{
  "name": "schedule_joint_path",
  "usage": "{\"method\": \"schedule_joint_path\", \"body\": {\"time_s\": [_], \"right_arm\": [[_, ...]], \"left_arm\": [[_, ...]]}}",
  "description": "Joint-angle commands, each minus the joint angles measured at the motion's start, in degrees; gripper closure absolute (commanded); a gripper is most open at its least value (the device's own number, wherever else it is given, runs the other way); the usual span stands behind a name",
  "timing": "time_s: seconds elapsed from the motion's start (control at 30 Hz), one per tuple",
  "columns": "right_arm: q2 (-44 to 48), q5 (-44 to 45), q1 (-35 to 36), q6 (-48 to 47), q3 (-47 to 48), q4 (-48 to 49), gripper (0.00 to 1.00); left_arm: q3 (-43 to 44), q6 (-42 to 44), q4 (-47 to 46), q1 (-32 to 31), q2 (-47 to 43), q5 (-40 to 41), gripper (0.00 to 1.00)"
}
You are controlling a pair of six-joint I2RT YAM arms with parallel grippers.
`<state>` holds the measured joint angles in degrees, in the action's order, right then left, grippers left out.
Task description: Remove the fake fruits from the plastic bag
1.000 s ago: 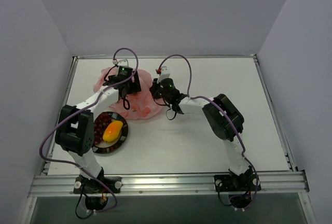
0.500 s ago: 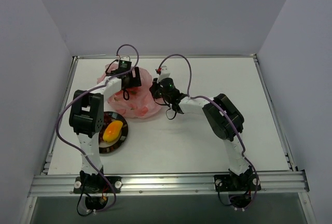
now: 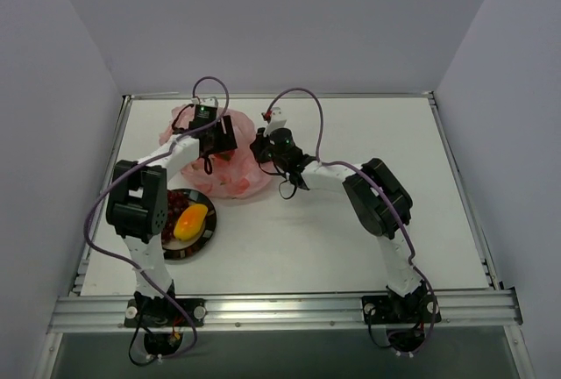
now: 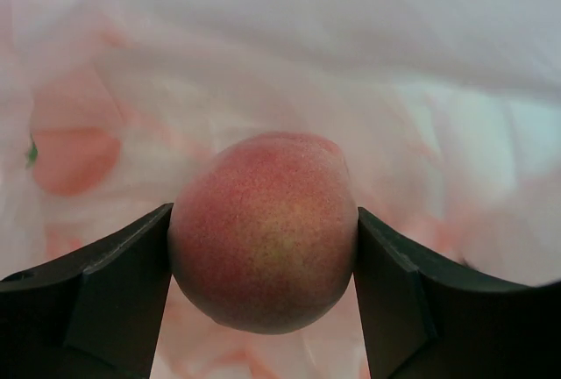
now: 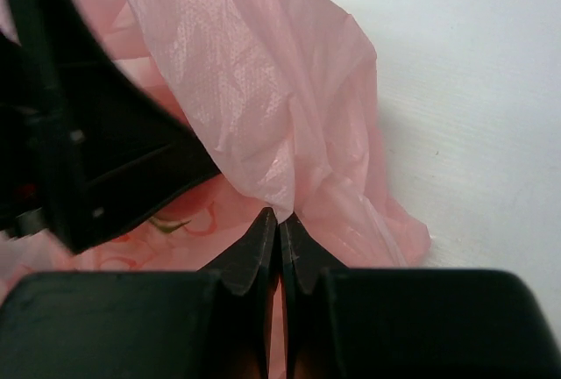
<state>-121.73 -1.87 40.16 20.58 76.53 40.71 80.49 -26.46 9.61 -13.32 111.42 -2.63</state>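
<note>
Pink round plastic peach, we see, gripped between left fingers inside crinkly translucent pink plastic bag; right fingers clenched on bag's edge.

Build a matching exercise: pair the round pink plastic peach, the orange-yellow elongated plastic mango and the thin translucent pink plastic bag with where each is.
Things:
1. round pink plastic peach
2. orange-yellow elongated plastic mango
3. thin translucent pink plastic bag

Places:
A. lying on the round black-rimmed plate
B. edge pinched in the shut right end effector
C. between the fingers of the left end effector, touching both

Pairs: 1-C, 2-A, 3-B
</note>
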Motion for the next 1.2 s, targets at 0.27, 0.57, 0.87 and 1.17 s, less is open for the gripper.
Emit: {"method": "schedule_joint_path", "body": {"time_s": [0.27, 0.57, 0.87, 1.17], "right_arm": [[-0.4, 1.7, -0.2, 2.9, 2.7, 2.4, 1.0], [0.2, 1.7, -0.3, 2.8, 2.3, 2.3, 1.0], [0.1, 1.4, -0.1, 3.6, 2.7, 2.6, 1.0], [1.3, 1.4, -0.2, 3.2, 2.5, 2.7, 1.0]], "left_arm": [[-13.5, -6.3, 1.5, 0.5, -26.7, -8.6, 0.55], [-23.5, -7.5, 21.8, -0.8, -50.6, -0.2, 0.56], [-33.5, -20.4, 42.5, -1.8, -70.5, 9.0, 0.63], [-37.2, -29.1, 47.4, -4.3, -68.2, 17.6, 0.66]]}}
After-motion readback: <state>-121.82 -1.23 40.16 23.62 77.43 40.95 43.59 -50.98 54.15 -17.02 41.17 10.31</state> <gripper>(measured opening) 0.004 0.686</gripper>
